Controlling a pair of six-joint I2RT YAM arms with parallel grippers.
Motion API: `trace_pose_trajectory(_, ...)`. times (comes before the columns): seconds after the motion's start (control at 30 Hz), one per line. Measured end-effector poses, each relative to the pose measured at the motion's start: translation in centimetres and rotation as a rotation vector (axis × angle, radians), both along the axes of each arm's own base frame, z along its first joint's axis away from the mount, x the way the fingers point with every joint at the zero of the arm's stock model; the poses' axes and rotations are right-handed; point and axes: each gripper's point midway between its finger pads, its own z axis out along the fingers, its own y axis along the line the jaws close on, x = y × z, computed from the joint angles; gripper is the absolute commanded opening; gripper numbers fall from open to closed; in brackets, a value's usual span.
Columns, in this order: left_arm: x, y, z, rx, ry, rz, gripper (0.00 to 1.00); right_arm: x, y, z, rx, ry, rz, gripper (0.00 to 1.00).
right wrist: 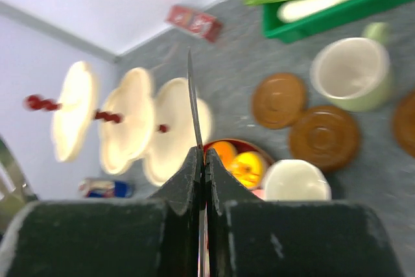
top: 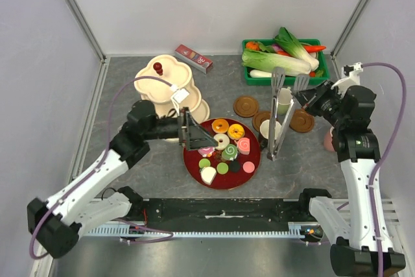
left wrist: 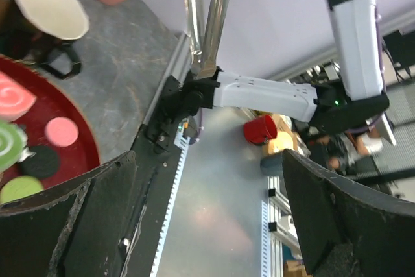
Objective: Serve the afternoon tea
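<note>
A dark red tray [top: 194,172] holds toy donuts [top: 220,125], swirl cakes [top: 229,152] and round sweets [top: 248,167]. My left gripper [top: 198,137] hangs open and empty over the tray's left edge; in the left wrist view it [left wrist: 207,186] has nothing between its fingers. My right gripper [top: 297,100] is shut on metal tongs [top: 275,141], which reach down beside a black mug [top: 267,128]. In the right wrist view the fingers [right wrist: 203,160] clamp the thin tong blade [right wrist: 192,95]. A pale green mug [top: 283,100] stands by brown coasters [top: 246,106].
A cream three-tier stand [top: 170,89] is left of the tray, with a red box [top: 194,58] behind it. A green crate [top: 249,77] of vegetables sits at the back right. A pink mug [top: 329,139] stands by the right arm. A small can [right wrist: 104,188] lies near the stand.
</note>
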Motion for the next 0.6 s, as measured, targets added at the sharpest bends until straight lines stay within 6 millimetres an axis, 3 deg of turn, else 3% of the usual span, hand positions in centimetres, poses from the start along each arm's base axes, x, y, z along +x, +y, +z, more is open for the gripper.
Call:
trace_pose_trajectory(0.13,0.2,-3.5,0.0,-0.034,-0.009,-0.096,0.99,0.6,3.3,0.4,0.166,-0.052,0.145,0.00)
trace_pose_trajectory(0.37,0.0,-6.0,1.9,-0.140,-0.037,-0.162,1.00,-0.2,7.7,2.2,0.389,-0.144,0.301,0.00)
trace_pose_trajectory(0.6,-0.3,-7.8,2.4,-0.186,-0.027,-0.221,0.99,-1.7,10.9,5.2,0.482,-0.218,0.407,0.00)
